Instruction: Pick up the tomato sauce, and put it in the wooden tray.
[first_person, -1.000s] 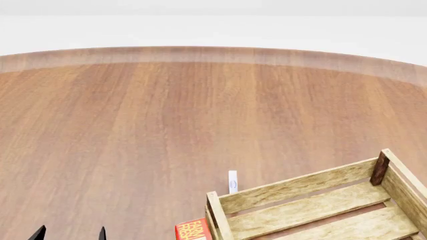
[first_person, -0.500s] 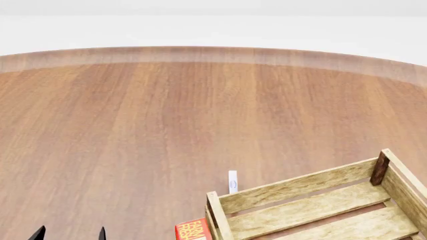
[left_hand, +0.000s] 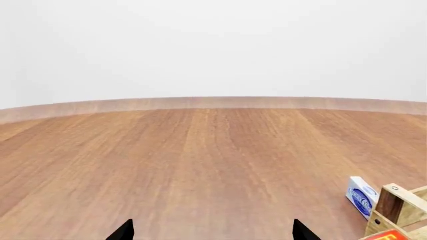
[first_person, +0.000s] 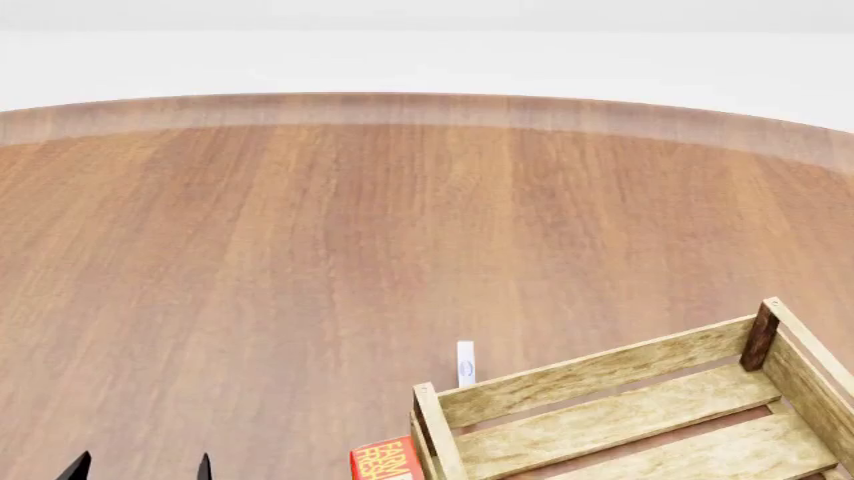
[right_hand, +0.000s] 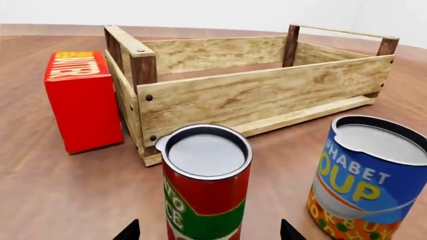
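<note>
Round wooden table (first_person: 334, 250) with paler rim, plain white surroundings, even light

wood table (first_person: 334, 250) | on it: wooden tray (right_hand: 267, 95), tomato sauce (right_hand: 207, 200) (upright), soup can (right_hand: 363, 190), red box (right_hand: 83, 100)

The can of tomato sauce (right_hand: 207, 200) is red with a green band and white top, the soup can (right_hand: 363, 185) blue with yellow letters, the box (right_hand: 81, 100) red, the crate (right_hand: 267, 95) pale wood with dark posts, the counter (first_person: 334, 250) reddish-brown.
</note>
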